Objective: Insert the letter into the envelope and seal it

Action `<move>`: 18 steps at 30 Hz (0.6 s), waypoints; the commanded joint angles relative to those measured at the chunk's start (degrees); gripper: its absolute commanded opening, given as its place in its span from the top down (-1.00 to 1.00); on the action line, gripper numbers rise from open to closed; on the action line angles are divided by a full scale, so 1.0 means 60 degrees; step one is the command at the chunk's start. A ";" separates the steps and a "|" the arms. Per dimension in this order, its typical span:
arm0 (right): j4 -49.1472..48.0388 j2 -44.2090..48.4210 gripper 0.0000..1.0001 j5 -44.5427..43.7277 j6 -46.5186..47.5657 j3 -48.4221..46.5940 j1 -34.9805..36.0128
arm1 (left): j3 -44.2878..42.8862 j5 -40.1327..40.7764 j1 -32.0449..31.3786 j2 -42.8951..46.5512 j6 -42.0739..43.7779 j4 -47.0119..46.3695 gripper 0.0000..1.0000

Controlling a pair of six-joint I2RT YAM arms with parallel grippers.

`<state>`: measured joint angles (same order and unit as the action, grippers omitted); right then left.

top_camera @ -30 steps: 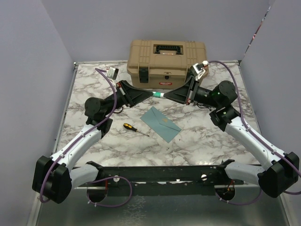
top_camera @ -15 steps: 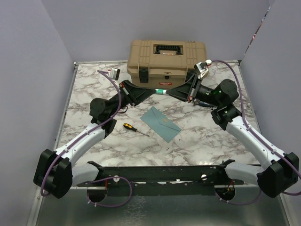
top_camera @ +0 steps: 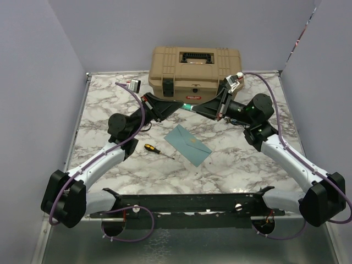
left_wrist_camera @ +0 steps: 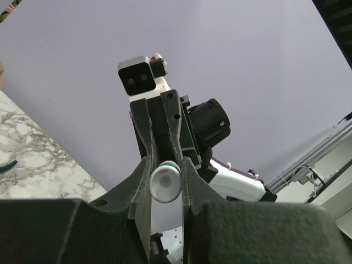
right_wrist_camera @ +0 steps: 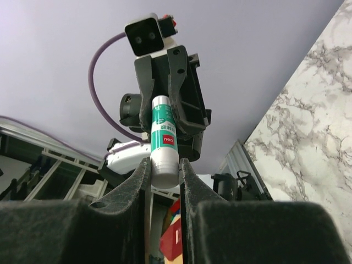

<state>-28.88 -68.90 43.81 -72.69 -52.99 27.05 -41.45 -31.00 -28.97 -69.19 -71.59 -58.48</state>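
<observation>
- Tabletop seen from above: a marble table point(top_camera: 247, 159) carries one teal envelope point(top_camera: 188, 144), lying flat and skewed near the middle, well apart from both grippers. Its flap side is up. The letter shows in no view; whether it is inside the envelope cannot be told.
- Same view: one yellow-handled screwdriver point(top_camera: 157, 150) lies just left of the envelope. One tan toolbox point(top_camera: 195, 71) stands at the far edge, lid shut.
- Same view: two arms meet in the air in front of the toolbox. The left gripper point(top_camera: 179, 106) and the right gripper point(top_camera: 195, 106) point at each other, with one glue stick point(top_camera: 187, 106) between them. From here the stick is mostly covered by the black fingers; only a short green part shows.
- Left wrist view: the left jaws stand narrow, pinching the stick's round white end. The right gripper faces the lens beyond it, clamped on the far end. The table is cut to a corner at the left.
- Right wrist view: the right jaws, also narrow, grip the stick's near end. Its white and green label runs away to the left gripper's fingers.
</observation>
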 commanded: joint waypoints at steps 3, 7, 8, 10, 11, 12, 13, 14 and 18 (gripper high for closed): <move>-0.0293 -0.0298 1.00 0.0044 0.0134 0.0122 0.0835 | 0.0206 -0.2016 -0.1503 -0.0429 0.0224 0.0954 1.00; 0.1057 0.0143 0.99 -0.0674 0.1162 0.0115 0.0721 | 0.0015 -0.1740 -0.1354 -0.0167 0.0720 0.1921 1.00; 0.1779 0.0316 0.99 -0.0986 0.1599 0.0063 0.0619 | -0.0072 -0.1554 -0.1263 -0.0031 0.1075 0.2590 1.00; 0.2844 0.0545 1.00 -0.1411 0.2254 0.0066 0.0356 | -0.0195 -0.1003 -0.1024 0.0325 0.1867 0.4138 1.00; 0.3269 0.0652 0.99 -0.1624 0.2501 0.0128 0.0273 | -0.0240 -0.0678 -0.0915 0.0525 0.2275 0.4839 0.86; 0.3685 0.0717 0.99 -0.1907 0.2764 0.0174 0.0231 | -0.0284 -0.0322 -0.0798 0.0770 0.2683 0.5546 0.64; 0.4089 0.0763 0.99 -0.2231 0.3001 0.0199 0.0212 | -0.0341 0.0134 -0.0714 0.1013 0.3102 0.6220 0.41; 0.4478 0.0785 1.00 -0.2567 0.3171 0.0211 0.0202 | -0.0386 0.0579 -0.0665 0.1246 0.3469 0.6850 0.07; 0.5420 0.0613 0.99 -0.3815 0.3471 0.0424 0.0194 | -0.0474 0.2408 -0.0606 0.1976 0.4469 0.8690 -0.96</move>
<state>-7.53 -64.14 33.15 -57.19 -51.96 28.27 -42.92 -25.74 -32.01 -61.65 -56.07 -25.47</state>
